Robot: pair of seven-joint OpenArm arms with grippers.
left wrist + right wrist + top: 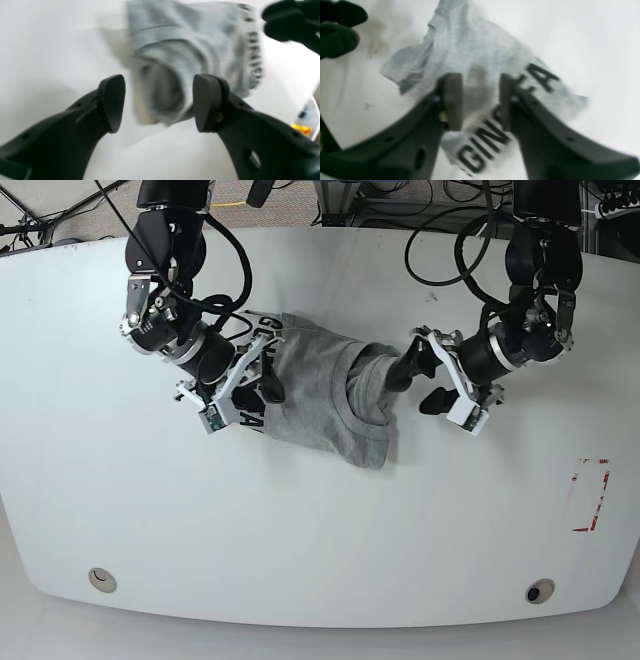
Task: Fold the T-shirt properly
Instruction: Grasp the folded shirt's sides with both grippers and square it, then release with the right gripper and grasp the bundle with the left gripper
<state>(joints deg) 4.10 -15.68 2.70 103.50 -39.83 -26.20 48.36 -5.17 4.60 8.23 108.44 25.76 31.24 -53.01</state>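
Observation:
The heather-grey T-shirt (320, 395) lies crumpled in the middle of the white table (320, 550), with black lettering along its left edge. My right gripper (268, 375) is open over the shirt's lettered left side. In the right wrist view the gripper (480, 102) hovers over the shirt (470, 50) and the black letters (480, 147). My left gripper (415, 383) is open at the shirt's right edge, by a bunched sleeve. In the blurred left wrist view the gripper (158, 103) frames the shirt (187, 45). Neither gripper holds any cloth.
A red rectangle outline (592, 495) is marked on the table at the right. Two round fittings (100, 578) (540, 590) sit near the front edge. Cables hang behind the table. The other gripper shows in each wrist view (292, 20) (337, 30).

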